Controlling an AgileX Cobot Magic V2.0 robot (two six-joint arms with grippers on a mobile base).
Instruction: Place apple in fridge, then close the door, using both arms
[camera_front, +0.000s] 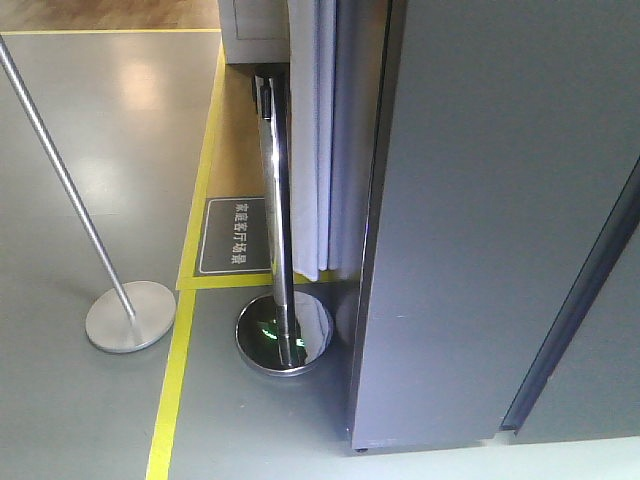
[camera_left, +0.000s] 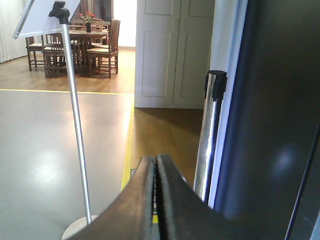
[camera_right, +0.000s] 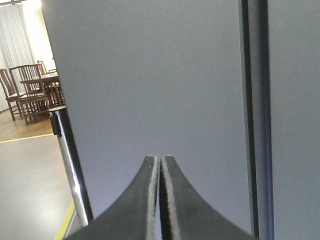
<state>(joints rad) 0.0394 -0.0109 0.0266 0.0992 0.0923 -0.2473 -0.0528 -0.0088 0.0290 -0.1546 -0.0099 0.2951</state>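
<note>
Two dark grey panels fill the right half of the front view: fridge (camera_front: 470, 220) closed, door (camera_front: 590, 350) flush beside it, chrome post (camera_front: 278, 240) just left. Apple not visible.

Left wrist: left claw (camera_left: 156, 162) pressed together, empty; post just right, floor open left.

Right wrist: right claw (camera_right: 160, 161) likewise empty, facing the panel; door seam up-right.

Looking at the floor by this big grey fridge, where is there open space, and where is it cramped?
Open: the grey floor left of the yellow line, around the sign stand's base. Cramped: the chrome post stands close beside the fridge, leaving only a narrow strip. Both grippers, left and right, are shut and empty.
</note>
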